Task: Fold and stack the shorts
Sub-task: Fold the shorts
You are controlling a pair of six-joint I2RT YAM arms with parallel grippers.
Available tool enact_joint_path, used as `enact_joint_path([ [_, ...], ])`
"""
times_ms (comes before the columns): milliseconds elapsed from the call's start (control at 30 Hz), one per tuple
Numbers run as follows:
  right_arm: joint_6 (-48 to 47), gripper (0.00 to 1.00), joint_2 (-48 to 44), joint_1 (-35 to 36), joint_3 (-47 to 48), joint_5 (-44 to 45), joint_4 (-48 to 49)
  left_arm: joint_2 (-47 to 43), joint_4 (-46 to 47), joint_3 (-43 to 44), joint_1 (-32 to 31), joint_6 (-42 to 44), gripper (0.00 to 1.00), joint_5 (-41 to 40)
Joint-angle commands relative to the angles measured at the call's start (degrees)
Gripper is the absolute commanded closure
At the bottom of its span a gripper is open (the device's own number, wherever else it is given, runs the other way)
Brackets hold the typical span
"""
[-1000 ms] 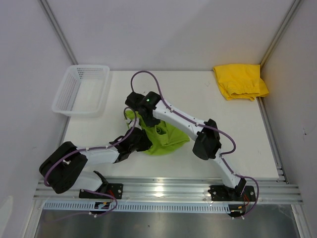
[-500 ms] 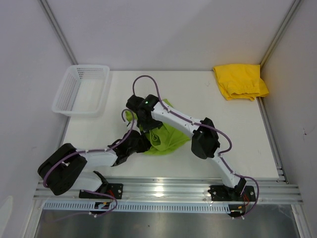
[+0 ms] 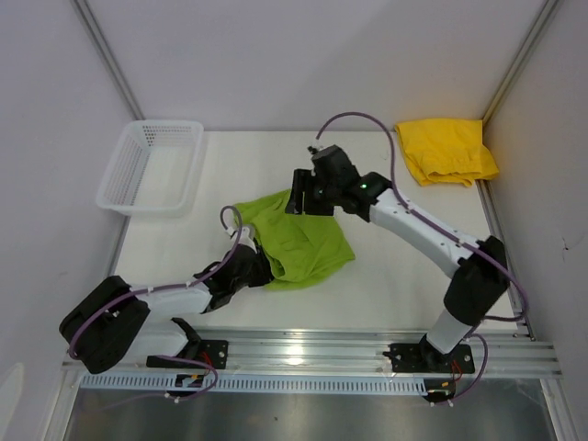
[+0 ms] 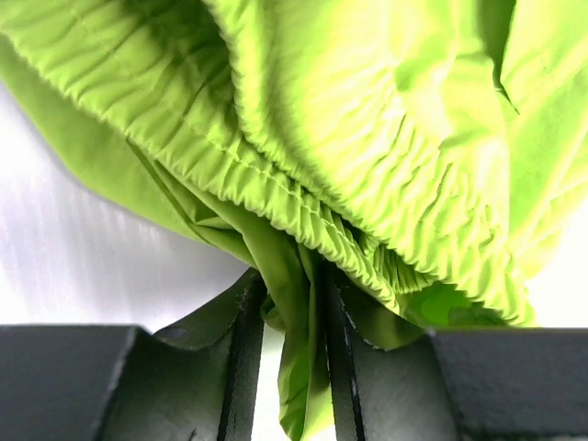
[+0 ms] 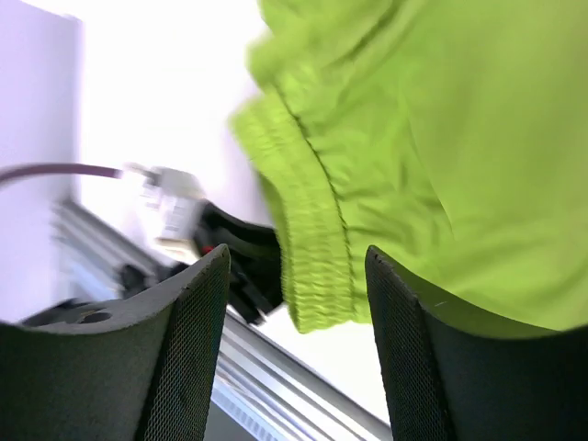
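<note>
A white surface (image 3: 404,276) fills the middle of the top view, evenly lit, with soft glare on its bare parts. Plain pale grey walls close it in: a back wall (image 3: 312,64) along the far edge, and a left wall (image 3: 46,184) and a right wall (image 3: 551,230) along the sides. Slim metal struts (image 3: 106,55) rise from the far corners. An aluminium rail (image 3: 312,347) lines the near edge, with a dull grey metal sheet (image 3: 303,413) below it.

Lime green shorts (image 3: 299,241) lie rumpled at centre, yellow shorts (image 3: 446,150) folded in the far-right corner
</note>
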Motion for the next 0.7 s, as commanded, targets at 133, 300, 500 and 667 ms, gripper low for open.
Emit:
enact_joint_path([
  [133,1.51,0.40,-6.68,-3.51,-8.97,-13.05,18.05,-7.66,-10.46,-0.21,-0.34,-0.85,0.62,-1.74],
  [300,2.74,0.53,-7.21,-7.10,-17.76,-16.66,29.30,-16.18,-24.16,2.17,-0.25,-1.19,0.40,-4.03],
  [500,2.38,0.55,-4.14,-11.06,-23.22,-17.89,37.81,-25.42,-36.83,5.42,-0.25,-1.81,0.19,-4.82],
  [667,6.68,0.63,-2.90,-13.18,-30.58,-22.02,48.96,-28.16,-36.41,10.86,1.06,1.43,0.16,-4.56],
])
